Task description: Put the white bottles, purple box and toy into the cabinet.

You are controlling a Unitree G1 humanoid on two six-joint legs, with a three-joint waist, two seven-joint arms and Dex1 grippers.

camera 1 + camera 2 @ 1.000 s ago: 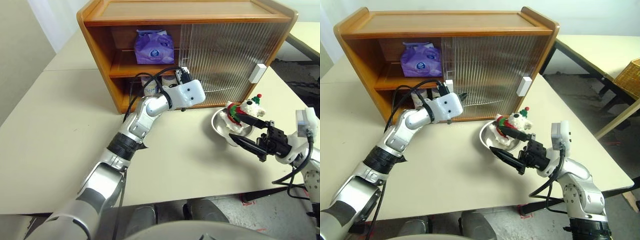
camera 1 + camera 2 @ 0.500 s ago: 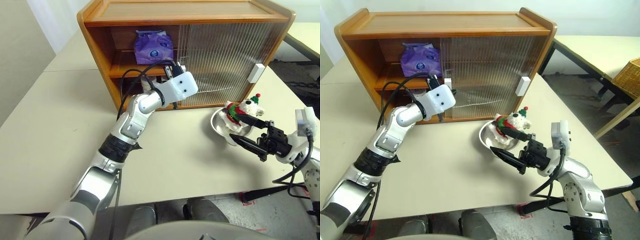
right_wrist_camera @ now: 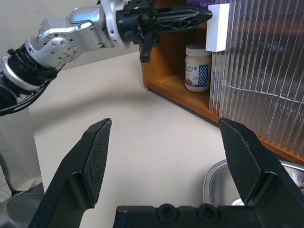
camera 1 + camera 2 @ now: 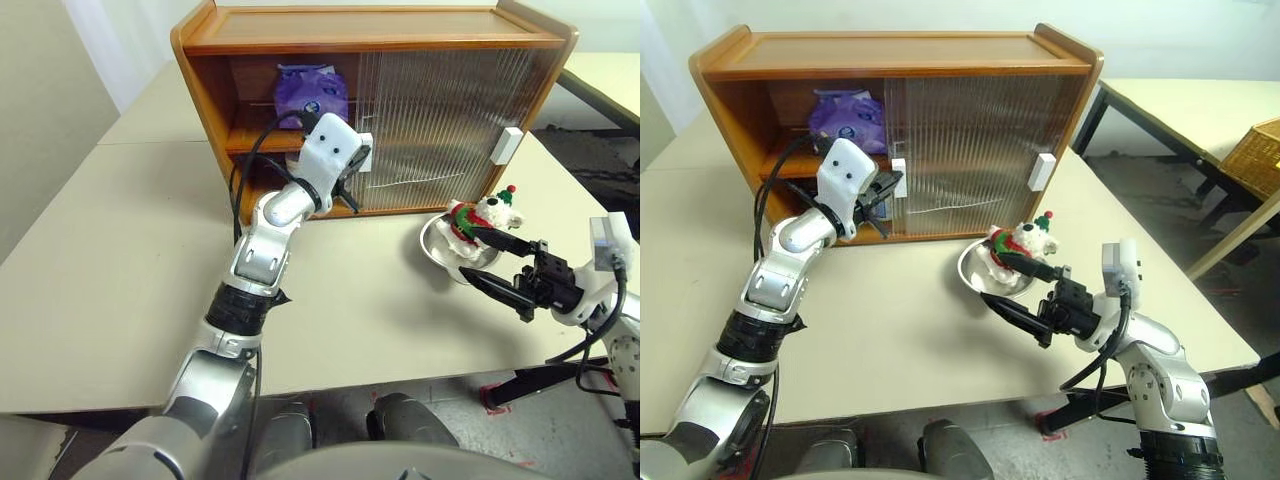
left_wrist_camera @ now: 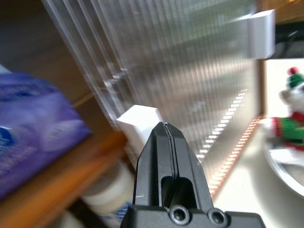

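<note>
Fingers of my left gripper [image 5: 165, 142] are pressed flat together with nothing between them, the tip set against the white handle [image 4: 364, 151] at the edge of the ribbed sliding door [image 4: 440, 115] of the cabinet [image 4: 890, 48]; I judge I carry it pinched like this so it works as a blunt pusher on that handle, moving the door rather than picking anything up. My right gripper [image 4: 503, 263] hangs over the near right of the table [image 4: 120, 270] with its fingers spread as wide as they go and empty, pointed toward the steel bowl [image 4: 978, 277] where the toy [image 4: 478, 219] sits, probably waiting its turn until the door is dealt with. The purple box [image 4: 311, 92] already lies on the upper shelf at the left, open end. One of the white bottles [image 3: 198, 68] stands on the lower shelf just inside the opening; in my left wrist view a pale lid sits below the shelf edge, but it is smeared, and I cannot tell whether it is the same jar or the second. From the head views my own left wrist covers the lower shelf, so the jars there are blocked. What sits behind the ribbed panel is too hazy to read, and the second white handle [image 4: 1043, 170] farther right is apart from both grippers.
</note>
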